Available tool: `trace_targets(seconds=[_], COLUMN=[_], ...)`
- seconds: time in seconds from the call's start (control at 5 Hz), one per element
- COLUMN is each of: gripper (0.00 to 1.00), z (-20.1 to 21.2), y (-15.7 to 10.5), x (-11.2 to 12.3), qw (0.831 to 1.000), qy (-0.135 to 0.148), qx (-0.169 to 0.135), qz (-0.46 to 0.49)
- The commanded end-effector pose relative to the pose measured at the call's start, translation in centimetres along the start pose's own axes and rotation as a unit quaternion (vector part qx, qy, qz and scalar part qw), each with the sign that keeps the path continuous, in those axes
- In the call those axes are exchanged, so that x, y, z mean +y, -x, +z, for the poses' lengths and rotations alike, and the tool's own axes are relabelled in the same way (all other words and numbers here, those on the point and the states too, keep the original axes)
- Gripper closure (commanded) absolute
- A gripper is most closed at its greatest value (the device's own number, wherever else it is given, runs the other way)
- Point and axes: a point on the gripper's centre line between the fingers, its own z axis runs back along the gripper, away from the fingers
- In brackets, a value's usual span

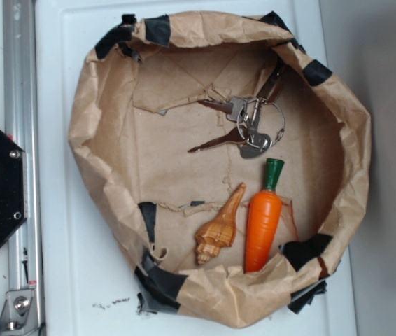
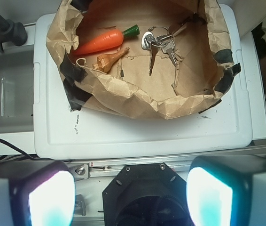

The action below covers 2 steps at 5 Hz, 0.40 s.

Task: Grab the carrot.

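The carrot (image 1: 263, 224) (image 2: 102, 42) lies in the paper bag (image 1: 100, 140) (image 2: 137, 101), just beside a shell (image 1: 220, 227) (image 2: 109, 60), keys (image 1: 243, 129) (image 2: 159, 44) nearby. The gripper (image 2: 130, 193) hangs well back, jaws spread wide, holding nothing.

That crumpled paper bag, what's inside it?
Inside the paper bag lie a carrot, a seashell beside it, and a bunch of keys. The bag's folded rim hides the carrot's tip.
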Motion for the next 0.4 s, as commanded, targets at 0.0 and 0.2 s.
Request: trace_targets(seconds=[0.0,0.2], gripper=[0.0,0.0], z=[0.0,-4.5], y=[0.0,-4.3], x=[0.0,2.7], qw=[1.0,0.997], qy=[0.0,0.016], qx=[0.0,-0.04], qz=[0.0,0.071])
